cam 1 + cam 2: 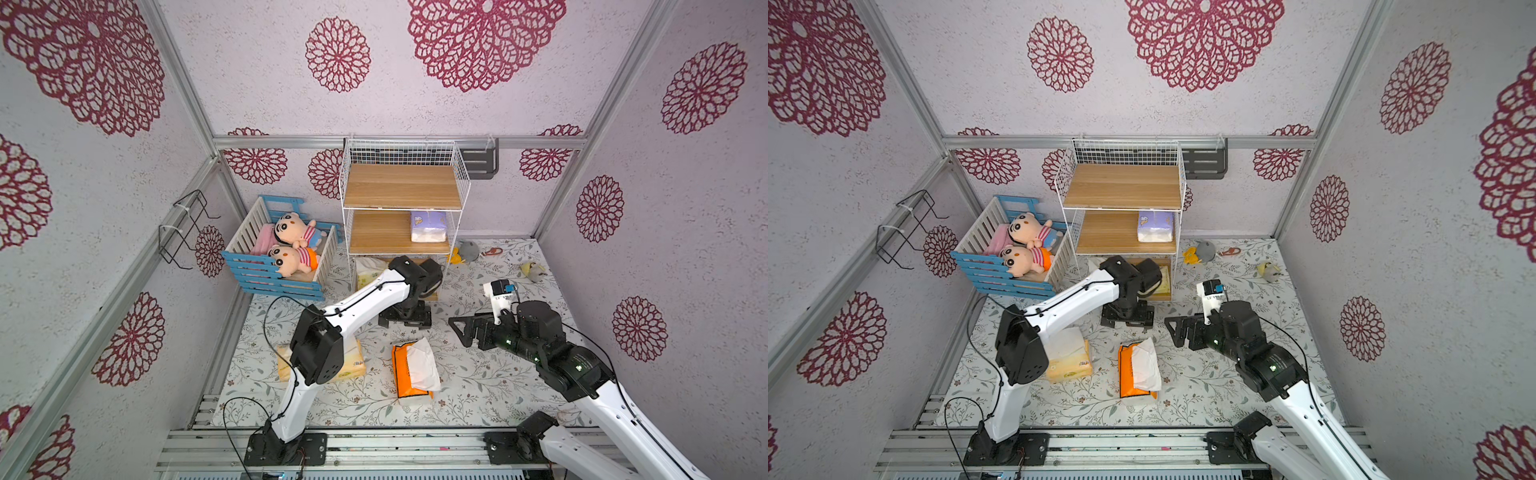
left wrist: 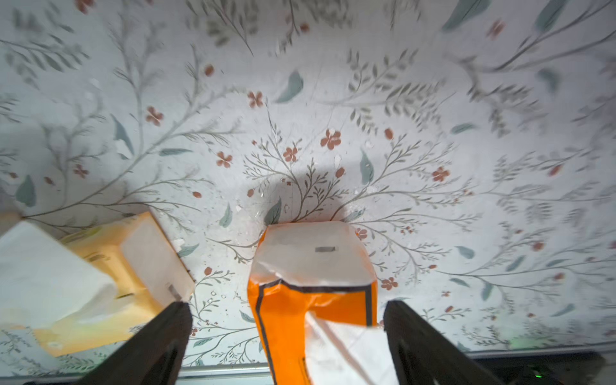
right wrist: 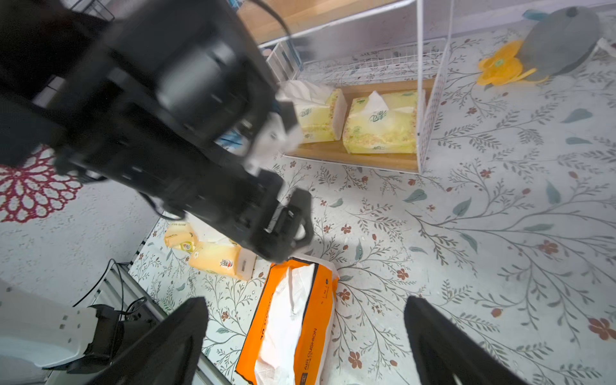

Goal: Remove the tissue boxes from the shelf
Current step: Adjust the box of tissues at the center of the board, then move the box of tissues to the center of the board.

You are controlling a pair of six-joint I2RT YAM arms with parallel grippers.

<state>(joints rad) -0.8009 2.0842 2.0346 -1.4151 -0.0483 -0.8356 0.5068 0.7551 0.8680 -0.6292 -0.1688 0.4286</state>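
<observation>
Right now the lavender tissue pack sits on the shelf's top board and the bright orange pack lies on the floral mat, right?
No: the lavender tissue pack sits on the middle board of the shelf, as both top views show. The bright orange pack does lie on the floral mat.

Left end effector (image 2: 288, 306) spread, pointing down; right end effector (image 3: 305, 301) spread wide.

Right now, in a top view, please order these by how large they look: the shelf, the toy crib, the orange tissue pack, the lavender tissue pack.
Largest to smallest:
1. shelf
2. toy crib
3. orange tissue pack
4. lavender tissue pack
</observation>
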